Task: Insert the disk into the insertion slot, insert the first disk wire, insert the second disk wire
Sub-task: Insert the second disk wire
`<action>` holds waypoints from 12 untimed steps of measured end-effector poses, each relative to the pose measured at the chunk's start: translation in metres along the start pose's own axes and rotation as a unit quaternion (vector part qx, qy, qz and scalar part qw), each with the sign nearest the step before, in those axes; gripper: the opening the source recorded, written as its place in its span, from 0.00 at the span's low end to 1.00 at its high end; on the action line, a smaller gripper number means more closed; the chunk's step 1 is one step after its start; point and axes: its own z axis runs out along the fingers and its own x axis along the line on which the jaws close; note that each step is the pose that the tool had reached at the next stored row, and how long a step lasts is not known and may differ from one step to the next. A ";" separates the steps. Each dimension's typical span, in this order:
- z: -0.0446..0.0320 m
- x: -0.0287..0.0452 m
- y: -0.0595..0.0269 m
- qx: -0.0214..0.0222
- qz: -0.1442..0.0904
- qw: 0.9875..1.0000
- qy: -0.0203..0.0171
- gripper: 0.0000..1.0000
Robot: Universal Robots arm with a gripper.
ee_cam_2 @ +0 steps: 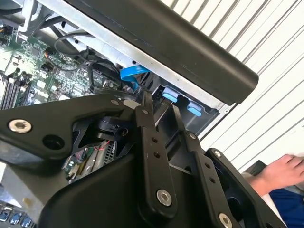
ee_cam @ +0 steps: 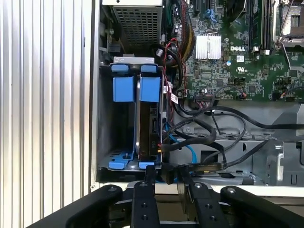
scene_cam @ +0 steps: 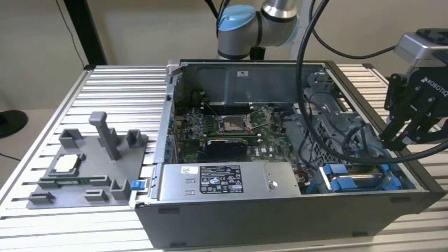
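Blue plastic frames the disk (ee_cam: 146, 126), which stands on edge inside the insertion slot (ee_cam: 110, 137) in a corner of the case (scene_cam: 280, 220), against the case's side wall. It looks seated, so I judge step one done. The disk is seen edge-on as a thin dark-and-silver strip, with blue tabs (ee_cam: 137, 88) at one end and blue rail feet at the other. The wire steps are not confirmed: a black flat cable (ee_cam: 204, 167) ends just beside the disk's end nearest the case rim, plugged or not, can't tell. The hand (ee_cam: 166, 181) hovers at the case rim by that corner, right at the cable end; it is released. The power-supply box (scene_cam: 224, 181) sits inside the case beside the slot. The grey fixture tray (scene_cam: 84, 168) is on the table (scene_cam: 119, 89), outside the case.
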 end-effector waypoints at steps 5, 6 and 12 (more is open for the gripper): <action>0.0000 0.0000 0.0000 0.000 0.000 1.000 0.000 0.00; 0.0000 0.0000 0.0000 0.000 0.000 1.000 0.000 0.00; 0.0000 0.0000 0.0000 0.000 0.000 1.000 0.000 0.00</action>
